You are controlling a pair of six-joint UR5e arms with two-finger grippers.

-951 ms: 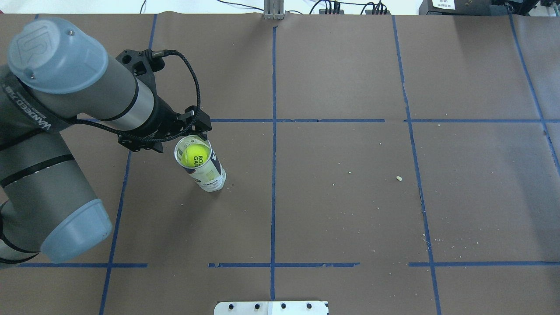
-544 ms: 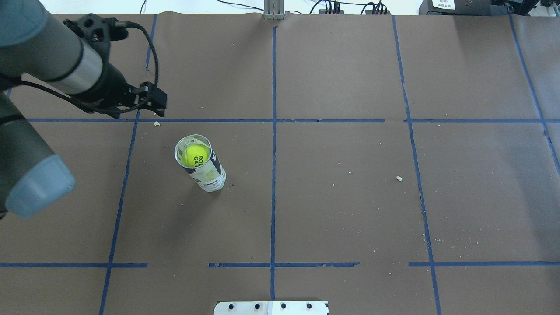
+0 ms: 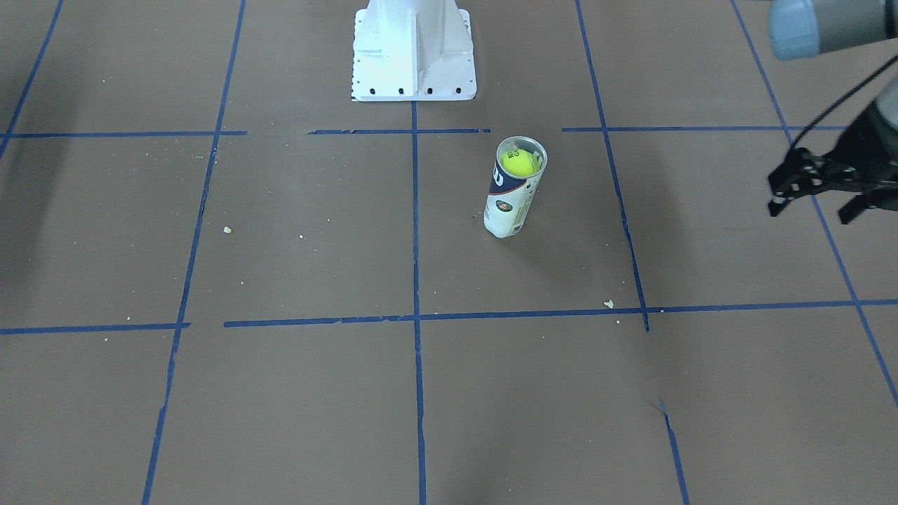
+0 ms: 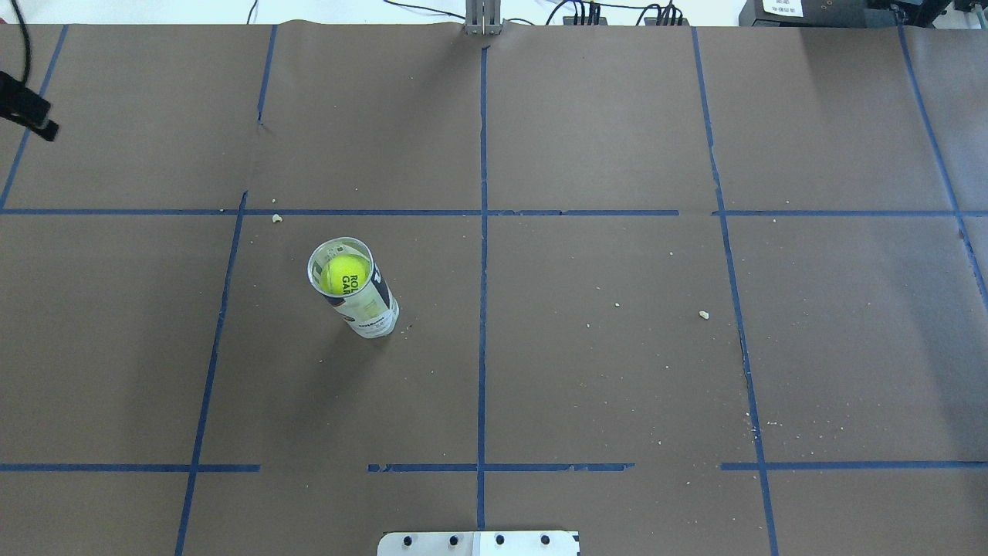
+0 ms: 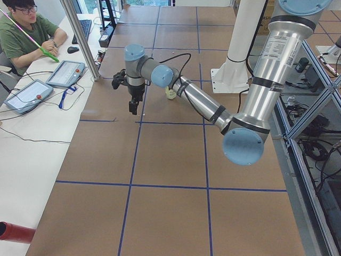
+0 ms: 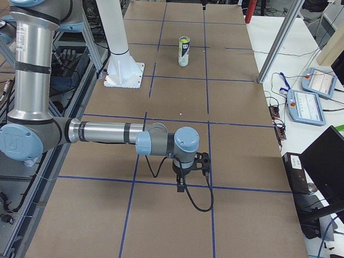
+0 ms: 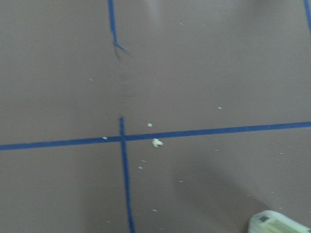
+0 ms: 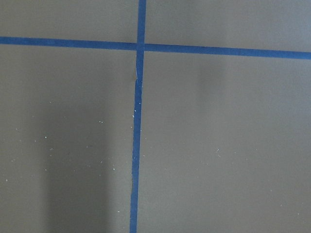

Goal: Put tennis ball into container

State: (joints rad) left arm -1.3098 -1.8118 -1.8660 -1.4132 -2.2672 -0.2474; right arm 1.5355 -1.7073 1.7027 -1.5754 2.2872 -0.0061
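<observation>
The clear tube container (image 4: 361, 297) with its white and navy label stands upright on the brown paper, left of centre. The yellow-green tennis ball (image 4: 345, 274) sits inside it near the open top, and it shows again through the tube's mouth (image 3: 519, 163) in the front-facing view. My left gripper (image 3: 810, 205) hovers far off to the tube's side, open, with nothing between its fingers; overhead only its tip (image 4: 31, 116) shows at the left edge. My right gripper (image 6: 183, 183) appears only in the exterior right view, low over the paper far from the tube, open and empty.
The white metal pedestal base (image 3: 412, 49) stands at the robot's side of the table. Blue tape lines and small crumbs (image 4: 703, 314) mark the paper. An operator (image 5: 24, 29) sits at a side desk with tablets (image 5: 65, 73).
My left arm has drawn back from above the tube toward the far left, almost leaving the overhead view. The ball and the tube have not moved.
</observation>
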